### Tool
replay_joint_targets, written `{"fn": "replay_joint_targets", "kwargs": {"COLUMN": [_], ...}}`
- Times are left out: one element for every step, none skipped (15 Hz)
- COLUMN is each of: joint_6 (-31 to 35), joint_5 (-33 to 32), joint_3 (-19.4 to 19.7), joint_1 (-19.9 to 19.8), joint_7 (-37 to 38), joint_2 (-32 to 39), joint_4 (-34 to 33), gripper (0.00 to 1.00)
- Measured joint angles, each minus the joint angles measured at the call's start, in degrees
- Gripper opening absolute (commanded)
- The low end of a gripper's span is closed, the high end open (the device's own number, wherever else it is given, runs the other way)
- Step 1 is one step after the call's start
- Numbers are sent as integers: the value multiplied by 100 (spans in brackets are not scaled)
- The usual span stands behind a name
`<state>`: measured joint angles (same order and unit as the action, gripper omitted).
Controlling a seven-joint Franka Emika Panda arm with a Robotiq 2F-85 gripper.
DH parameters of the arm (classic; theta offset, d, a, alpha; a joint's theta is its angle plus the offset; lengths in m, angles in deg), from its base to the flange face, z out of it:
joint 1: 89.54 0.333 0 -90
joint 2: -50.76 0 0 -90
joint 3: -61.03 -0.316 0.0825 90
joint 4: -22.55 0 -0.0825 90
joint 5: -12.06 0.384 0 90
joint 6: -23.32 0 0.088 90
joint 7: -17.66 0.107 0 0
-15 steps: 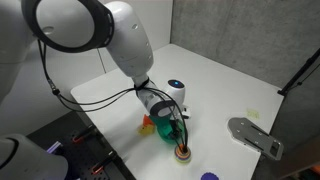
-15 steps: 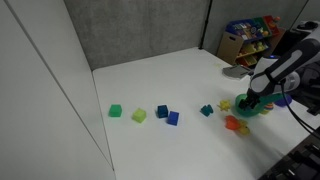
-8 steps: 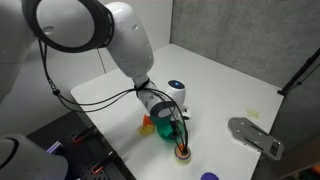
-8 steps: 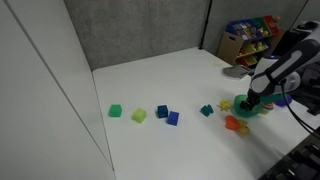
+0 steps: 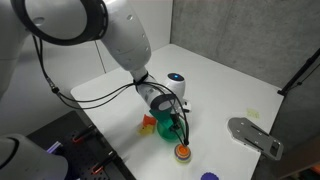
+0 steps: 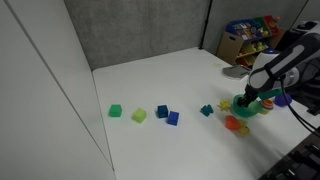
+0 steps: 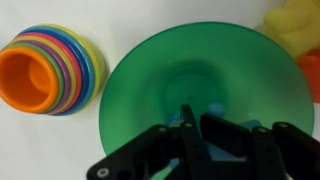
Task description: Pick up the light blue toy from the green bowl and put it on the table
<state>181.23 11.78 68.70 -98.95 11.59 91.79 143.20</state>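
The green bowl (image 7: 200, 80) fills the wrist view, and both exterior views show it (image 5: 166, 131) (image 6: 251, 110) near the white table's (image 5: 230, 80) edge. My gripper (image 7: 203, 130) reaches down into the bowl with its dark fingers drawn together. Pale blue of the light blue toy (image 7: 215, 108) shows just past and under the fingertips, so the jaws look shut on it. In both exterior views the gripper (image 5: 172, 118) (image 6: 250, 100) hangs right over the bowl and hides the toy.
A stack of rainbow cups with an orange middle (image 7: 45, 70) (image 5: 182, 152) stands just beside the bowl. Yellow (image 7: 295, 20) and orange-red (image 7: 311, 75) toys lie on its other side. Green, yellow and blue blocks (image 6: 162, 112) dot the table. A grey metal plate (image 5: 255, 135) lies further off.
The jaws have closed inside the bowl. The wrist has risen slightly, uncovering more of the orange stack in an exterior view.
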Motion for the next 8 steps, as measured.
{"fn": "replay_joint_targets", "kwargs": {"joint_6": [-46, -78, -116, -163, -220, -291, -361, -446], "joint_5": [0, 0, 0, 0, 0, 0, 0, 0], "joint_3": [-1, -1, -4, -15, -32, -63, -106, -163], "joint_1": [19, 35, 50, 59, 68, 75, 82, 92], "joint_7": [3, 4, 4, 4, 4, 4, 4, 4], "joint_2": [-75, -144, -221, -299, -390, -507, -635, -776], "joint_4": [1, 1, 3, 5, 12, 25, 45, 75], "gripper": [4, 4, 5, 4, 4, 4, 4, 4]}}
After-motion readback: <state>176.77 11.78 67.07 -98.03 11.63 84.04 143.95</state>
